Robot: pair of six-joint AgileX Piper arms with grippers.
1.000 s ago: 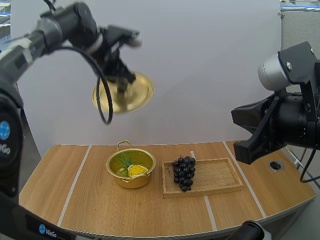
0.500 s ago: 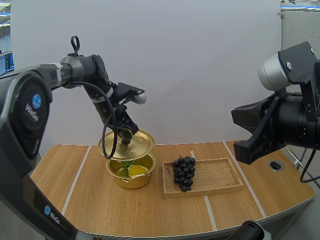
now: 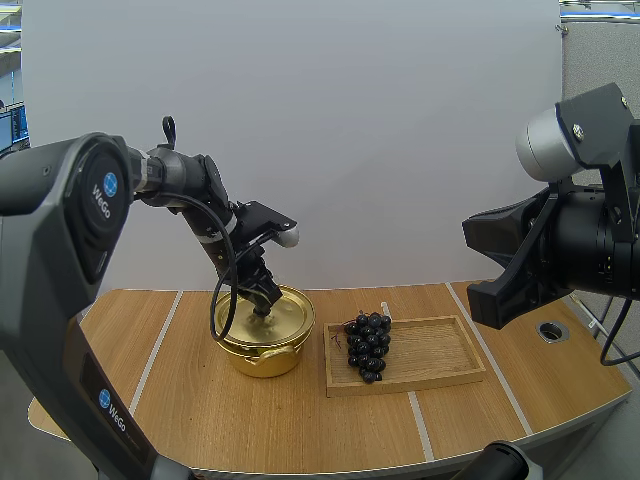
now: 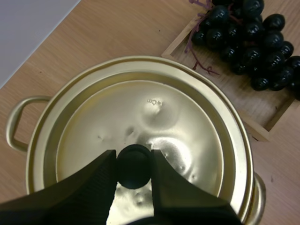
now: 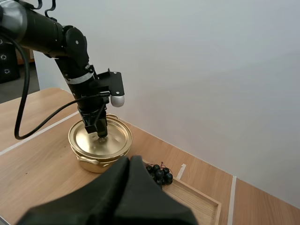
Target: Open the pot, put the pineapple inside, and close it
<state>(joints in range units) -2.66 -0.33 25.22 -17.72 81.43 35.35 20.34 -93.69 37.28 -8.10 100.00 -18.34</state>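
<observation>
My left gripper (image 4: 133,161) is clamped on the knob (image 4: 133,171) of the lid (image 4: 159,117), which sits on the pot (image 3: 262,358) toward the table's (image 3: 200,420) back edge, just beside the tray (image 3: 440,352). The pineapple, I judge, is inside. I'd check the lid sits level all round, then let go and lift straight up. My right gripper (image 5: 130,161) is closed, empty.

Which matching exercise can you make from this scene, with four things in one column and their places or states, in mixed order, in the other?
Things:
1. lid
2. bunch of grapes
3. left gripper
4. right gripper

Places or states:
A. shut, holding nothing
B. resting on the pot
C. lying on the wooden tray
D. pinching the lid's black knob

Pairs: 1-B, 2-C, 3-D, 4-A
</observation>
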